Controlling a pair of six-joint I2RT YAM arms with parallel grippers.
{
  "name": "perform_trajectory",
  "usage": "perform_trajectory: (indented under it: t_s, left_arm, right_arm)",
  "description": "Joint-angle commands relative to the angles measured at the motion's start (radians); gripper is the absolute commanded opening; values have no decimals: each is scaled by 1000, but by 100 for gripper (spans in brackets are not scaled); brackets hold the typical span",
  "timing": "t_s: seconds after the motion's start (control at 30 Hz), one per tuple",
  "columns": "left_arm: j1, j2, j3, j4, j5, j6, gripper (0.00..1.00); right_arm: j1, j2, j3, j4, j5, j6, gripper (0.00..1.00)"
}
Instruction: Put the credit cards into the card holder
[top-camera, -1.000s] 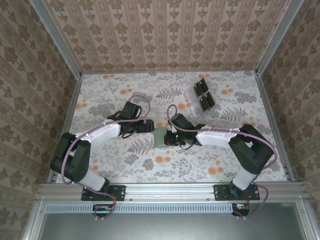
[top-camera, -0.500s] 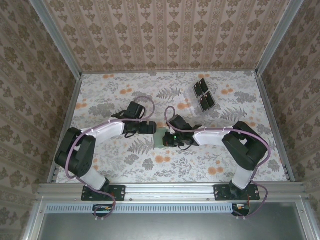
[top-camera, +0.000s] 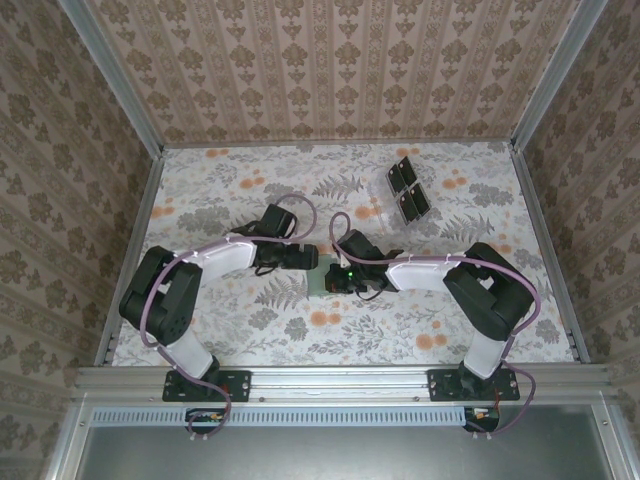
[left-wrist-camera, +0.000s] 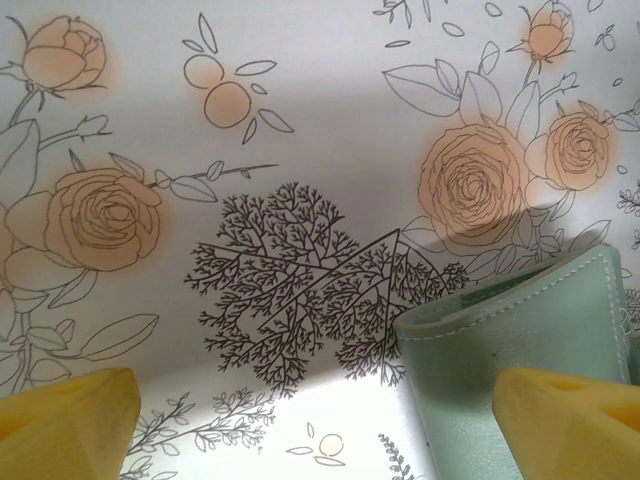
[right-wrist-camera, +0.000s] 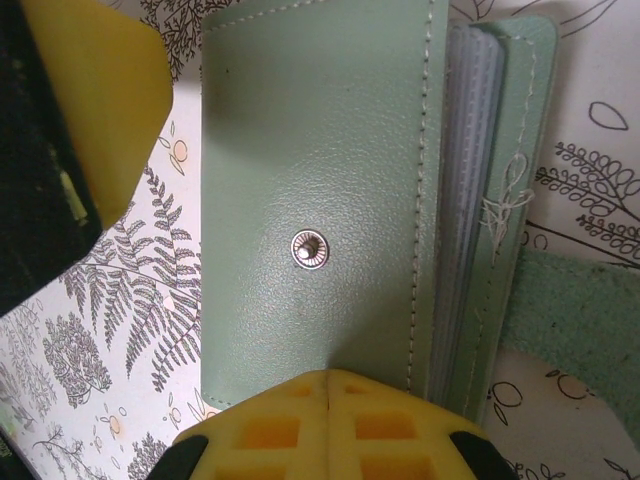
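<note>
lying flat near the middle of the table (top-camera: 230, 190), the holder (right-wrist-camera: 320, 150) was a soft rectangle of pale green, grained, leather-like material. it had rounded corners, light stitching along its edges and a round metal stud (right-wrist-camera: 309, 249) at the centre of its cover. thin pale leaves (right-wrist-camera: 468, 200) showed edge-on between its covers; whether they were cards or sleeves was unclear. the right gripper (right-wrist-camera: 330, 395) had its yellow, square-pocketed tips closed together at the holder's near edge. the left gripper (left-wrist-camera: 315, 425) was spread wide, one blunt yellow fingertip (left-wrist-camera: 570, 410) over a holder corner, the other over bare cloth (left-wrist-camera: 300, 150). the cloth was smooth, printed with peach roses and grey ferns. a clear rack (top-camera: 405, 190) with dark squares stood well apart, far right.
</note>
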Motion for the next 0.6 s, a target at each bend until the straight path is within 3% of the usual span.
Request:
perform_trajectory:
  t_s: [0.0,0.43,0.57]
  left_arm:
    - [-7,27,24,11,5,24,100]
    - [-26,88,25,-34,-107,5,100]
    - [-40,99,31,-62,-145,3,100]
  right_arm:
    - [2,32,-3,-9,12,10,0]
    - [-13,-59,18,-70,13,-4,0]
    - [-51,-180,23,-146,58,-20,16]
